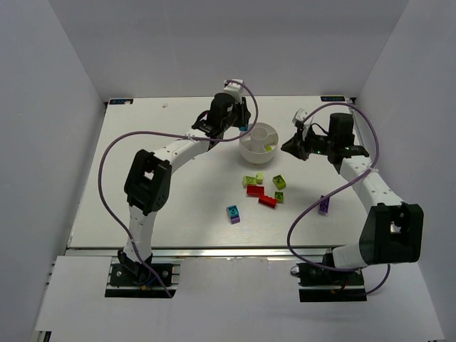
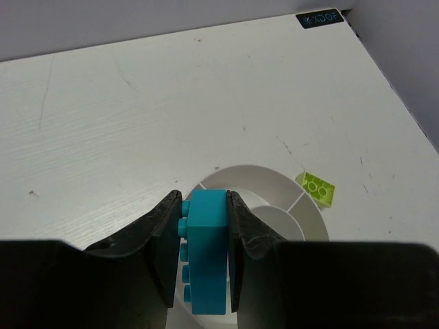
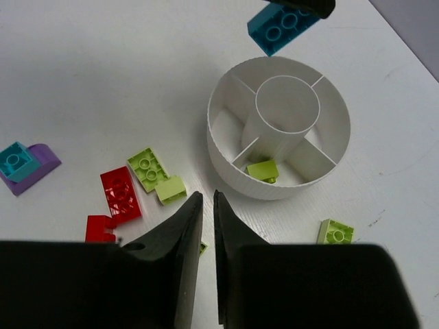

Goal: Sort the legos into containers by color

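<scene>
The round white dish (image 1: 258, 142) with wedge containers (image 3: 274, 188) stands at mid-table. My left gripper (image 2: 206, 199) is shut on a cyan lego (image 2: 206, 253) and holds it over the dish's far-left rim (image 2: 274, 179). That same cyan lego (image 3: 282, 26) shows in the right wrist view. One lime lego (image 3: 263, 170) lies in a near compartment. My right gripper (image 3: 207, 195) is shut and empty, just outside the dish's wall. Loose legos lie on the table: lime (image 3: 147, 168), red (image 3: 120, 194), cyan on purple (image 3: 20, 164), and a purple one (image 1: 324, 206).
Another lime lego (image 3: 336, 232) lies on the table close beside the dish, also seen as a lime brick (image 2: 317, 187) past its rim. Purple cables (image 1: 107, 160) loop off both arms. White walls (image 1: 64, 107) close in the table's left, right and back.
</scene>
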